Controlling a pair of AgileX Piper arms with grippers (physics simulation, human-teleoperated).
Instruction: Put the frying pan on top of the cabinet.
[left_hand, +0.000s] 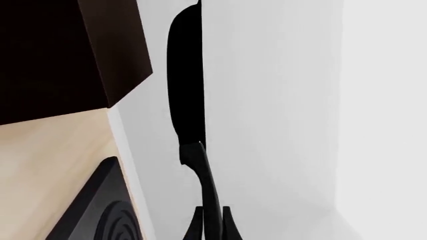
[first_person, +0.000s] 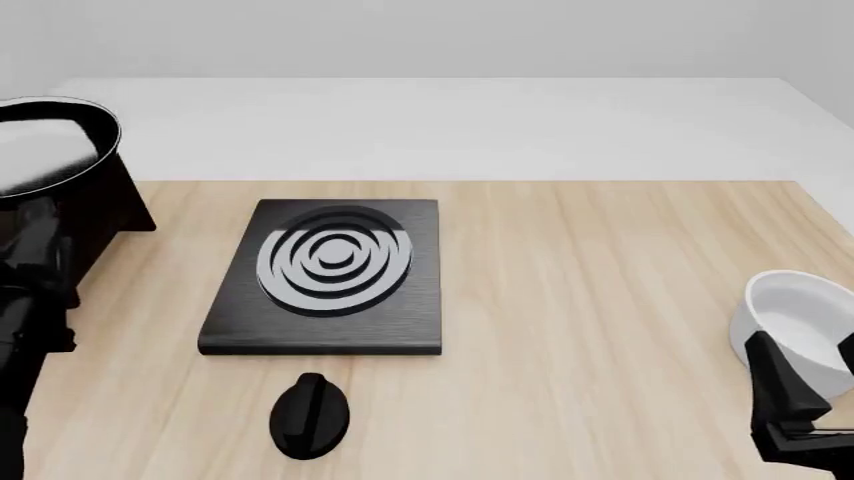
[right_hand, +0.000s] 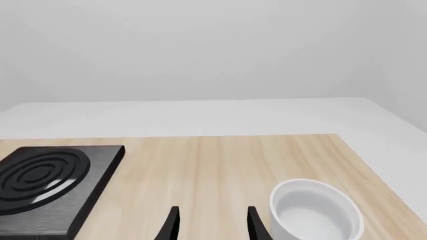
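Note:
The frying pan (first_person: 48, 145) is at the far left of the front view, glossy black with a silver rim, over the dark cabinet (first_person: 118, 208). I cannot tell whether it touches the cabinet's top. In the left wrist view the pan (left_hand: 185, 85) shows edge-on beside the cabinet's corner (left_hand: 63, 55). My left gripper (left_hand: 212, 224) is shut on the pan's slim handle (left_hand: 202, 172). My right gripper (right_hand: 210, 222) is open and empty, low at the front right, next to the white bowl.
A flat black stove plate (first_person: 327, 275) with silver rings lies mid-table. A black knob-shaped object (first_person: 310, 415) lies in front of it. A white bowl (first_person: 801, 320) stands at the right edge, close to my right arm (first_person: 798, 405).

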